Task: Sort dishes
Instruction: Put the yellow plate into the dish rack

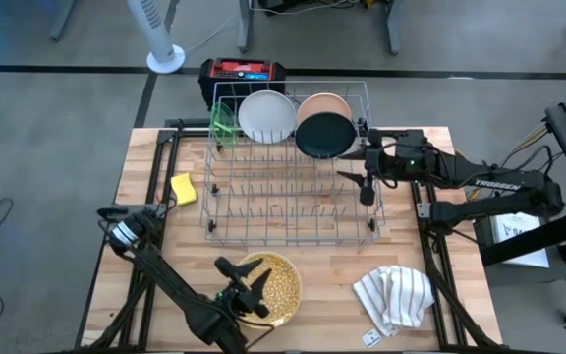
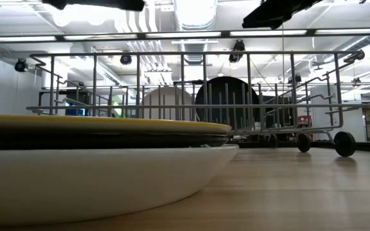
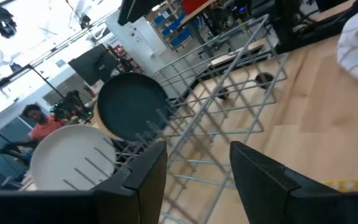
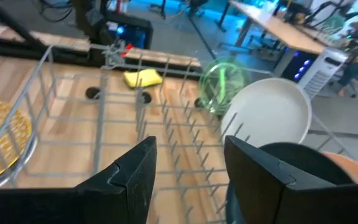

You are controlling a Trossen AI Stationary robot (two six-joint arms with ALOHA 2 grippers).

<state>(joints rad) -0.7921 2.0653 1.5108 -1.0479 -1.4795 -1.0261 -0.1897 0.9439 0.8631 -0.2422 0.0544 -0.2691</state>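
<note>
Left arm over speckled plate; fingers apart.

Plates upright in rack, sponge beside.

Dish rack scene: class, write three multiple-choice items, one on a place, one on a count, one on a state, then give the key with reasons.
1. Where is the yellow sponge?
A. Left of the rack
B. Inside the rack
C. On the cloth

2. How many dishes stand in the dish rack?
A. Two
B. Four
C. Six

3. How do the left gripper jaws stand?
A. Shut on a plate
B. Open, empty
C. Shut on the sponge

Key: 1 A, it lies on the table beside the rack. 2 B: green, white, peach, black. 3 B, a clear gap shows above the speckled plate.
</note>
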